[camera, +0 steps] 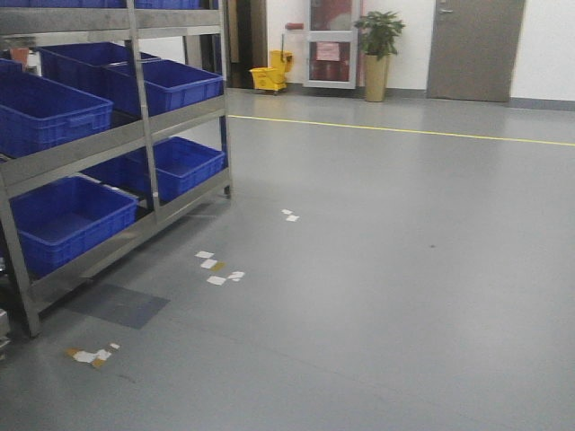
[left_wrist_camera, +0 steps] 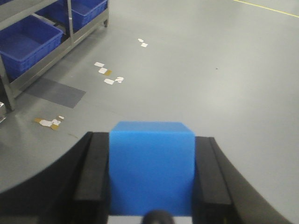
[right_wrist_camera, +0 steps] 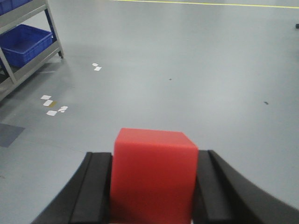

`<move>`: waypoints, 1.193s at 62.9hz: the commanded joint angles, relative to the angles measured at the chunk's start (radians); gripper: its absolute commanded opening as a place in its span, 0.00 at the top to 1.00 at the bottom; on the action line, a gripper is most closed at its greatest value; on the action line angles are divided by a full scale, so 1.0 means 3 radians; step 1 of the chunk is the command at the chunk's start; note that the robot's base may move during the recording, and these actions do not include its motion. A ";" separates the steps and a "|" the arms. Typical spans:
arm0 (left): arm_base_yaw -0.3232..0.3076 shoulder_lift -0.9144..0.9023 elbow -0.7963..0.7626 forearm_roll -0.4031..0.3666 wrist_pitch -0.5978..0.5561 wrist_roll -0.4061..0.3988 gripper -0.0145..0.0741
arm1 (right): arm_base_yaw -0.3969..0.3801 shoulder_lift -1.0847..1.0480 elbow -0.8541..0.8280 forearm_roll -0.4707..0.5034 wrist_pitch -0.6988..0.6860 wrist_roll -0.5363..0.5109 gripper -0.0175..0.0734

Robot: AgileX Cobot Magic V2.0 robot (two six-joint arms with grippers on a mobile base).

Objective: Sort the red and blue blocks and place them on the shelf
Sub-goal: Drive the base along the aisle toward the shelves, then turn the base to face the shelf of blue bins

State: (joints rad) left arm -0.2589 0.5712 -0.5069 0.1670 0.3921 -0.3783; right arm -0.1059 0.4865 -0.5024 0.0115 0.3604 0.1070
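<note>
The blue block [left_wrist_camera: 152, 172] sits squeezed between the black fingers of my left gripper [left_wrist_camera: 152, 140], which is shut on it and held above the grey floor. My right gripper [right_wrist_camera: 154, 156] is shut the same way on the red block [right_wrist_camera: 154, 179], its black pads pressed against both sides. The shelf [camera: 108, 144], a steel-framed rack, stands at the left of the front view. It also shows at the upper left of the left wrist view as shelf [left_wrist_camera: 46, 63] and of the right wrist view as shelf [right_wrist_camera: 32, 63]. Both grippers are some way from it.
Large blue tubs [camera: 54, 108] fill the rack's levels. White and tan tape scraps [camera: 216, 265] lie on the floor beside it, and a darker floor patch [camera: 117, 305] is near its corner post. Far back are a yellow mop bucket [camera: 271, 76], a potted plant [camera: 377, 49] and a door [camera: 474, 45].
</note>
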 commanded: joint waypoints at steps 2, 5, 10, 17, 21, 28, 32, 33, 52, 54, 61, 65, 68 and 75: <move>0.0011 -0.0002 -0.0100 0.0024 -0.0278 -0.0025 0.69 | -0.0029 0.0005 -0.0093 -0.0038 -0.0303 -0.0025 0.75; 0.0011 -0.0002 -0.0100 0.0024 -0.0278 -0.0025 0.69 | -0.0029 0.0005 -0.0093 -0.0038 -0.0303 -0.0025 0.75; 0.0011 -0.0002 -0.0100 0.0024 -0.0278 -0.0025 0.69 | -0.0029 0.0005 -0.0093 -0.0038 -0.0303 -0.0025 0.75; 0.0011 -0.0002 -0.0100 0.0024 -0.0278 -0.0025 0.69 | -0.0029 0.0005 -0.0093 -0.0038 -0.0303 -0.0025 0.75; 0.0011 -0.0002 -0.0100 0.0024 -0.0278 -0.0025 0.69 | -0.0029 0.0005 -0.0093 -0.0038 -0.0303 -0.0025 0.75; 0.0011 -0.0002 -0.0100 0.0024 -0.0278 -0.0025 0.69 | -0.0029 0.0005 -0.0093 -0.0038 -0.0303 -0.0025 0.75; 0.0011 -0.0002 -0.0100 0.0024 -0.0278 -0.0025 0.69 | -0.0029 0.0005 -0.0093 -0.0038 -0.0303 -0.0025 0.75; 0.0011 -0.0002 -0.0100 0.0024 -0.0278 -0.0025 0.69 | -0.0029 0.0005 -0.0093 -0.0038 -0.0303 -0.0025 0.75; 0.0011 -0.0002 -0.0100 0.0024 -0.0278 -0.0025 0.69 | -0.0029 0.0005 -0.0093 -0.0038 -0.0303 -0.0025 0.75; 0.0011 -0.0002 -0.0100 0.0024 -0.0278 -0.0025 0.69 | -0.0029 0.0005 -0.0093 -0.0038 -0.0303 -0.0025 0.75; 0.0011 -0.0002 -0.0100 0.0024 -0.0278 -0.0025 0.69 | -0.0029 0.0005 -0.0093 -0.0038 -0.0303 -0.0025 0.75; 0.0011 -0.0002 -0.0100 0.0024 -0.0278 -0.0025 0.69 | -0.0029 0.0005 -0.0093 -0.0038 -0.0303 -0.0025 0.75; 0.0011 -0.0002 -0.0100 0.0024 -0.0278 -0.0025 0.69 | -0.0029 0.0005 -0.0093 -0.0038 -0.0303 -0.0025 0.75; 0.0011 -0.0002 -0.0100 0.0024 -0.0278 -0.0025 0.69 | -0.0029 0.0005 -0.0093 -0.0038 -0.0303 -0.0025 0.75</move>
State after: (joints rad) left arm -0.2589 0.5712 -0.5069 0.1670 0.3921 -0.3783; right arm -0.1059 0.4865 -0.5024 0.0115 0.3604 0.1070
